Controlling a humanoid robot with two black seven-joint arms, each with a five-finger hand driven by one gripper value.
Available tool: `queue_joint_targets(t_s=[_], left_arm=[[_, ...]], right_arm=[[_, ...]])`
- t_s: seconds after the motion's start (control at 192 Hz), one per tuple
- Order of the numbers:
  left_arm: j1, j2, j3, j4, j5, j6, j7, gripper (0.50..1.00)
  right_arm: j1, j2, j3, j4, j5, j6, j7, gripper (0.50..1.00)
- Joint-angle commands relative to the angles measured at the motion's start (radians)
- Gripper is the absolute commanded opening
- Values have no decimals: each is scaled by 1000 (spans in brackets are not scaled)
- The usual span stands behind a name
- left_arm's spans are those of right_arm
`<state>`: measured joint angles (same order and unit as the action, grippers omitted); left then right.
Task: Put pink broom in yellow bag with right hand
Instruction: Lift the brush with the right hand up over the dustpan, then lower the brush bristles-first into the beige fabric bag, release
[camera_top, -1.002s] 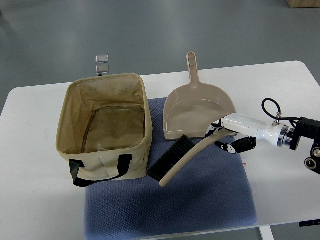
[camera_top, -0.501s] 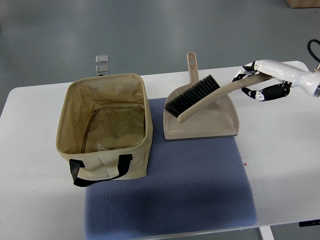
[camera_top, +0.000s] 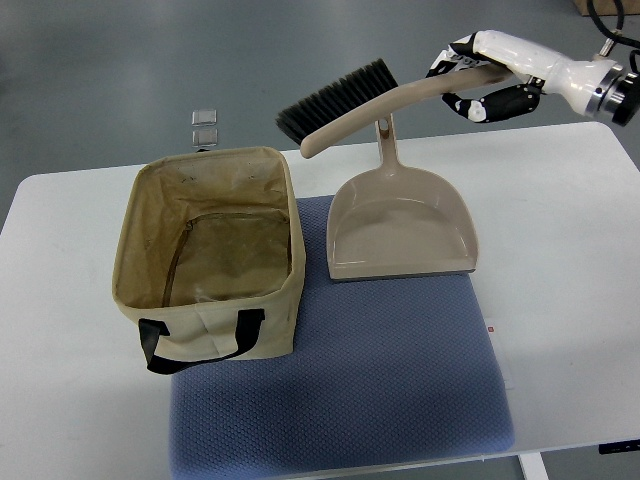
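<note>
Top view, right hand: the right hand (camera_top: 480, 78) comes in from the upper right corner, fingers curled tight round the far end of the broom handle, a firm wrap and not a fingertip pinch.
Top view, broom: and there's the broom (camera_top: 350, 100), up in the air, well clear of the table (camera_top: 560, 260)! It reads more beige than pink here, with dark bristles (camera_top: 335, 92) pointing toward the top of the picture and the free tip slanting down-left.
Top view, where it hangs: the brush end sits over the far table edge, up and to the right of the bag, crossing just above the dustpan handle (camera_top: 385, 140).
Top view, bag: the bag (camera_top: 210, 255), a tan-yellow fabric box with a black strap on its near side, stands open-mouthed on the left, partly on the blue mat (camera_top: 380, 370). Nothing is inside it that I can see.
Top view, dustpan: the dustpan (camera_top: 400, 225) lies flat on the mat, just right of the bag, with nothing in it.
Top view, left hand: not in the picture at all.
Progress: grasp done, lift done, I'd call that the first half in the books.
Still to do: carry the broom leftward over the bag's opening, lower it in, let go.
Watch for: that long handle may want tilting to fit inside the rim.
</note>
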<state>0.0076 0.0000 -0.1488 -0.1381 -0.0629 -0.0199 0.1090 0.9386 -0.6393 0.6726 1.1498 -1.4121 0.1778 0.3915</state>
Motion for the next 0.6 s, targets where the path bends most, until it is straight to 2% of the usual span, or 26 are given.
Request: queue_joint_targets(t_s=[0.0,0.297,0.402,0.595], left_arm=[[0,0,0,0,0,0,0,1000],[0,0,0,0,0,0,0,1000],[0,0,0,0,0,0,0,1000],[0,0,0,0,0,0,0,1000]], right_arm=[[23,92,-2,-38,-37,-1,-11,507],[32,323,-4,-154,-248,-14,-14,513],[34,374,-15,-171,-283,-21,-16,523],[46,415,-74,-177,-309,-81,-34,554]])
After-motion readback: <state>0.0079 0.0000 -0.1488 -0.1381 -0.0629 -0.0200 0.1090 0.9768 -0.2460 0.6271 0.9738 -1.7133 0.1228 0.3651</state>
